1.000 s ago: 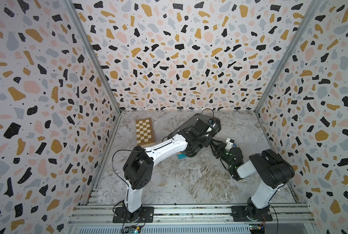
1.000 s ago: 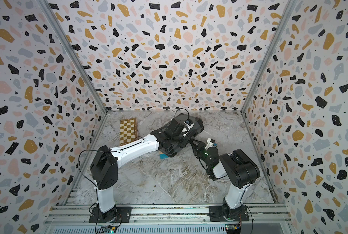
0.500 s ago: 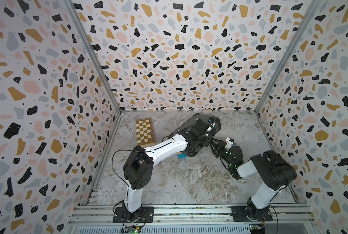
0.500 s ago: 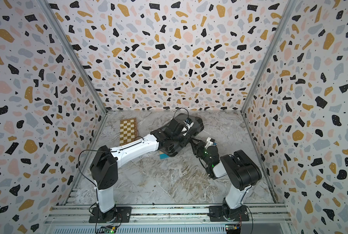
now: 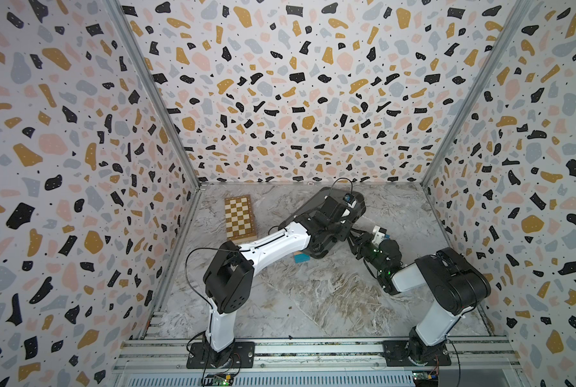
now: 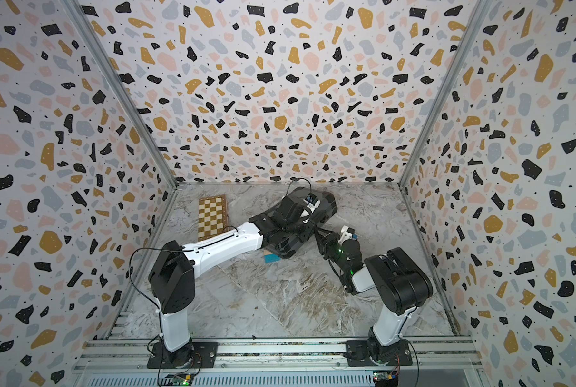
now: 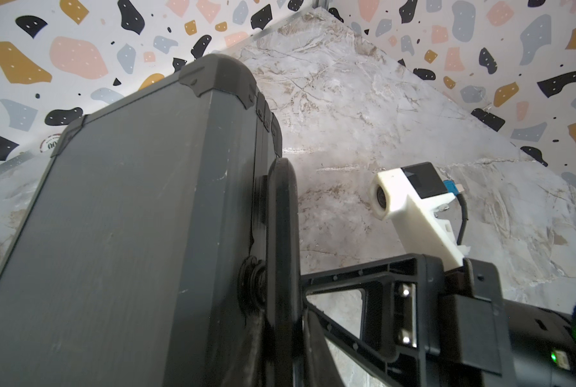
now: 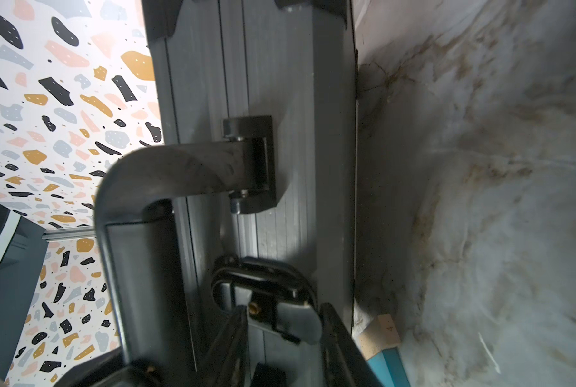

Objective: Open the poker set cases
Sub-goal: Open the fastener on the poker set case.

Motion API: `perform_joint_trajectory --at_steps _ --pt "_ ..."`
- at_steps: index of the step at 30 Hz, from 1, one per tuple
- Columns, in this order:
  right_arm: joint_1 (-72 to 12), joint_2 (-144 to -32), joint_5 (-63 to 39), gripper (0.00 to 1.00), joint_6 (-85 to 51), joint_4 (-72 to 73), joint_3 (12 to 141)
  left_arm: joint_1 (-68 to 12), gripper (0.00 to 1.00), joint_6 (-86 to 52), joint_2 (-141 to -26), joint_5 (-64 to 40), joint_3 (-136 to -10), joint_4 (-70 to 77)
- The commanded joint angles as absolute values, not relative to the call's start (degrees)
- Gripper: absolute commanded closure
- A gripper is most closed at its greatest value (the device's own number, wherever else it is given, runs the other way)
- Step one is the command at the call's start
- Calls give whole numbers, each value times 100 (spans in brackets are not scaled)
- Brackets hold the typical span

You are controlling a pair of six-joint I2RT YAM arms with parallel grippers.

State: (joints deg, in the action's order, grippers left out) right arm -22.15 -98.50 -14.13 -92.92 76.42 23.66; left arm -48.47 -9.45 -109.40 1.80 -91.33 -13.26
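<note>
The poker set case (image 5: pixel 313 205) (image 6: pixel 328 206) is a dark grey briefcase with black corner guards, its broad lid facing up on the marble floor. In the left wrist view my left gripper (image 7: pixel 281 355) is shut on the case's black handle (image 7: pixel 281 228), beside the grey lid (image 7: pixel 129 234). In the right wrist view my right gripper (image 8: pixel 283 331) has one finger on each side of a latch (image 8: pixel 279 301) on the case's front rim, pinching its flap. The handle (image 8: pixel 146 187) curves past just beside it. Both grippers meet at the case's front (image 5: pixel 345 233).
A wooden checkered chessboard box (image 5: pixel 239 217) (image 6: pixel 212 216) lies flat at the back left. A blue block with a tan end (image 5: pixel 301 258) (image 8: pixel 385 348) sits under the case's lower edge. Terrazzo walls close in three sides. My right wrist camera (image 7: pixel 403 194) shows beside the handle.
The right gripper's jaws have narrowed round the latch. The left gripper keeps its hold on the handle, and the case has hardly moved.
</note>
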Motion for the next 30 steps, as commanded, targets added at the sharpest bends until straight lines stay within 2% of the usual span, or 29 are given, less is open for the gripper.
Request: perform_joint_trajectory --at_steps 1,7,19,23,27,30 --pt "-2233 -9326 -1502 64 -9115 8171 2699 -4810 100 -1177 -10410 308 -9100 153" --pt "-2138 -8839 -1474 66 -8729 8172 2657 -4815 100 -1218 -10332 375 -8587 398" --pt "-1965 -8795 -1580 66 -8795 8165 2610 -4800 100 -1126 -10318 531 -8307 459" --pt "-1783 -8868 -1634 61 -8955 8125 2295 -4800 100 -1108 -10310 520 -8363 431" --pt "-1434 -8611 -1851 56 -8747 7553 1908 -4803 100 -1089 -10308 460 -8260 451" --pt "-1129 -8018 -2076 51 -8238 6287 1845 -4799 100 -1076 -10301 378 -8066 566"
